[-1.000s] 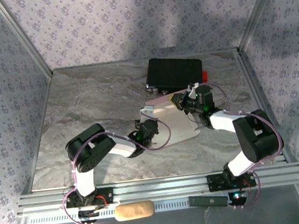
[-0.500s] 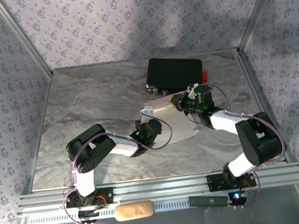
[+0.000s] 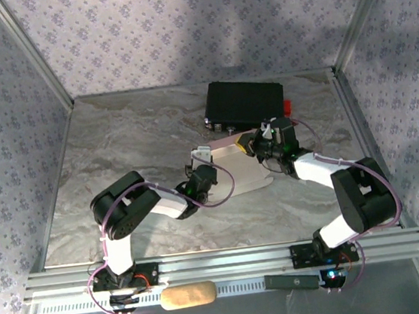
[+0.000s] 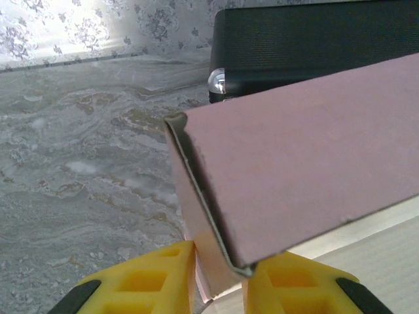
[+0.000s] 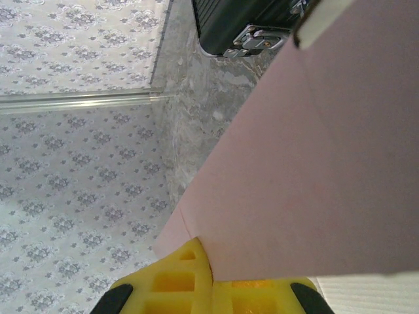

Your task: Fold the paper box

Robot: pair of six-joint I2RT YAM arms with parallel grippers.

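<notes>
While both grippers pinch it, the paper box (image 3: 235, 171) lies crosswise at mid-table

Seen from above, the left gripper (image 3: 202, 162) is the nearer of the two. Its yellow fingers (image 4: 154, 284) are almost closed, and only the folded left corner of the box fills the narrow gap between them. The pale pink box rests partly flat on the marbled table (image 3: 119, 160). Its long axis runs left to right, and one long panel is tilted up along the far side. At the box's far right end, the right gripper (image 3: 256, 143) is clamped thin on the panel's edge, with cardboard between its pads. Just beyond the box sits a black case (image 3: 245, 101), near the patterned back wall (image 3: 180, 31).
</notes>
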